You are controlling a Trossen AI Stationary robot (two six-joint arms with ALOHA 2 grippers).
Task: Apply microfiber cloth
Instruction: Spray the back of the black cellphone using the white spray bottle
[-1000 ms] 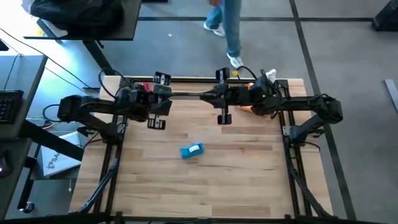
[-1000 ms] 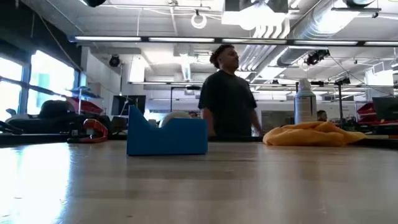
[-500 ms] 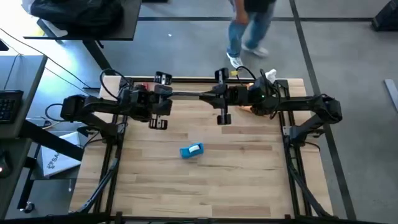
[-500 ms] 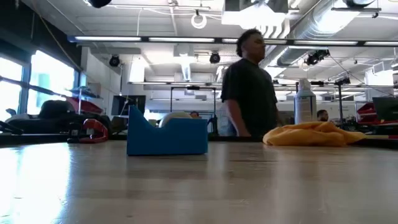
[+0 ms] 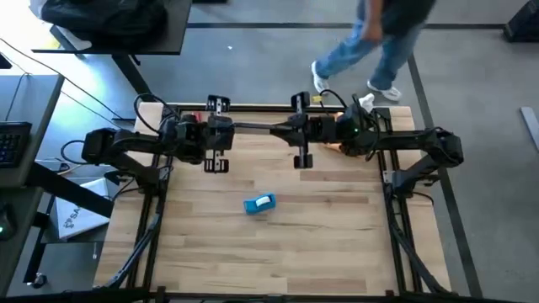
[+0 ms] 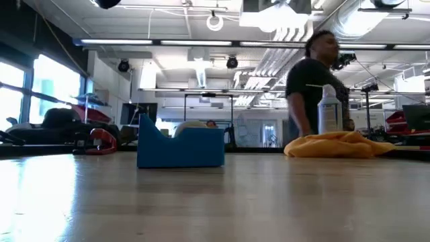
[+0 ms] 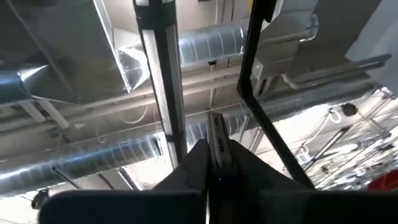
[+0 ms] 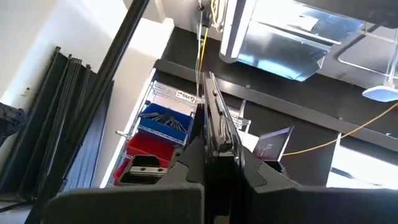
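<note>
The orange microfiber cloth lies bunched on the table near its far right; in the high view only a bit of the cloth shows beside the right arm. My left gripper is raised over the far left of the table, pointing up, its fingers shut with nothing between them. My right gripper hangs over the far middle, also pointing up, fingers shut and empty. Neither gripper touches the cloth.
A small blue tape dispenser stands near the table's middle. A white spray bottle stands by the cloth at the far right edge, and a red object lies at the far left. A person walks past beyond the far edge.
My left gripper has hardly moved. The person behind the table has walked from its middle toward the right. The cloth and the blue tape dispenser have stayed put.
</note>
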